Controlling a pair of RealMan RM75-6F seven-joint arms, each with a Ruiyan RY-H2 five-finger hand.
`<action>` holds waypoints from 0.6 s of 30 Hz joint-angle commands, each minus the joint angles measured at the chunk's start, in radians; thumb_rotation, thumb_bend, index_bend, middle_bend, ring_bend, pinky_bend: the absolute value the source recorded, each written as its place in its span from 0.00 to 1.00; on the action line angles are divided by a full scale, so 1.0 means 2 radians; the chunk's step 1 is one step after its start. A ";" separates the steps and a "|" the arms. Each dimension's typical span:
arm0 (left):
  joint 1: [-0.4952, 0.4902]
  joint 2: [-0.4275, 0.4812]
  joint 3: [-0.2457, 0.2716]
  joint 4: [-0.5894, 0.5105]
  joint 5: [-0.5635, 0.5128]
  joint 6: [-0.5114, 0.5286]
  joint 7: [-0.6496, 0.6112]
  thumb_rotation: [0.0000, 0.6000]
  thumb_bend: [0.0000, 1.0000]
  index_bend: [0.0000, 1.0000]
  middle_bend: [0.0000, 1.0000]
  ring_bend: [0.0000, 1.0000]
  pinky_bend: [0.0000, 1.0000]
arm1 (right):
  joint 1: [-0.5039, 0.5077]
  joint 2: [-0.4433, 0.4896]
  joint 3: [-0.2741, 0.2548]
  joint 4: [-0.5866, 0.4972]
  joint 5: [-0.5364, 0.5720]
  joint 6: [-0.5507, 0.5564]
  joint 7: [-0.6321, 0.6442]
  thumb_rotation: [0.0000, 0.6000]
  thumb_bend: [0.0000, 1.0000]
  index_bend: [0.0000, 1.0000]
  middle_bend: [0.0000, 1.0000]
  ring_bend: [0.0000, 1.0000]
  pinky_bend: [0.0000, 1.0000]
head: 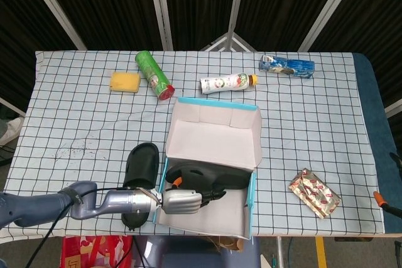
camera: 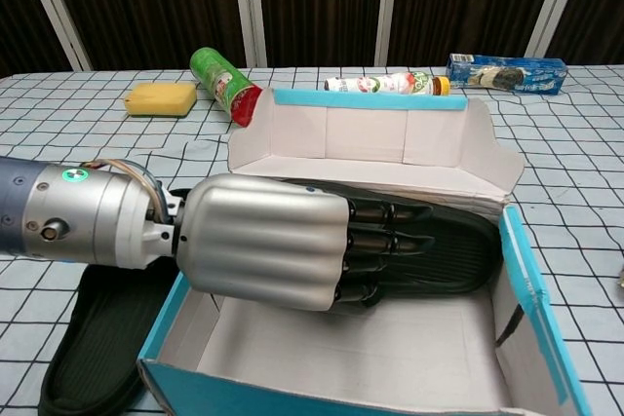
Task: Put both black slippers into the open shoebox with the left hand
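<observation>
Item: my left hand, fingers grasping one black slipper inside the open shoebox.
Second slipper on bench; no label legible.

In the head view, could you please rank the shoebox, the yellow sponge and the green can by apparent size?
1. shoebox, clearly largest.
2. green can.
3. yellow sponge, somewhat smaller than the can, though the two are close.

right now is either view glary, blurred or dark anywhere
Chest view: sharp, though the left hand fills the foreground with soft highlights on its silver shell, and the slipper under its fingers is near-featureless black. Head view: evenly lit, no blur; shoebox casts only a faint shadow, backdrop dark.
</observation>
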 commanded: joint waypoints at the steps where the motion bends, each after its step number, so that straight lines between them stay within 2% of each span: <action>1: 0.000 -0.002 0.001 0.001 -0.003 0.002 0.001 1.00 0.31 0.35 0.31 0.03 0.02 | 0.000 0.000 0.000 0.000 0.000 0.000 0.000 1.00 0.31 0.06 0.02 0.00 0.00; 6: 0.004 -0.004 -0.002 -0.002 -0.013 0.006 0.008 1.00 0.31 0.17 0.16 0.00 0.02 | 0.000 0.000 0.000 0.000 0.001 -0.001 0.000 1.00 0.31 0.06 0.02 0.00 0.00; 11: 0.012 0.005 -0.007 -0.023 -0.032 -0.006 0.025 1.00 0.30 0.07 0.03 0.00 0.02 | 0.000 0.001 0.000 -0.001 0.001 -0.001 0.000 1.00 0.31 0.06 0.02 0.00 0.00; 15: 0.019 0.018 -0.005 -0.048 -0.046 -0.025 0.043 1.00 0.28 0.01 0.00 0.00 0.00 | 0.000 0.002 0.000 -0.002 0.002 -0.003 0.001 1.00 0.31 0.06 0.02 0.00 0.00; 18: 0.028 0.029 -0.006 -0.068 -0.059 -0.037 0.061 1.00 0.28 0.00 0.00 0.00 0.00 | 0.000 0.003 0.000 -0.003 0.002 -0.003 0.001 1.00 0.31 0.06 0.02 0.00 0.00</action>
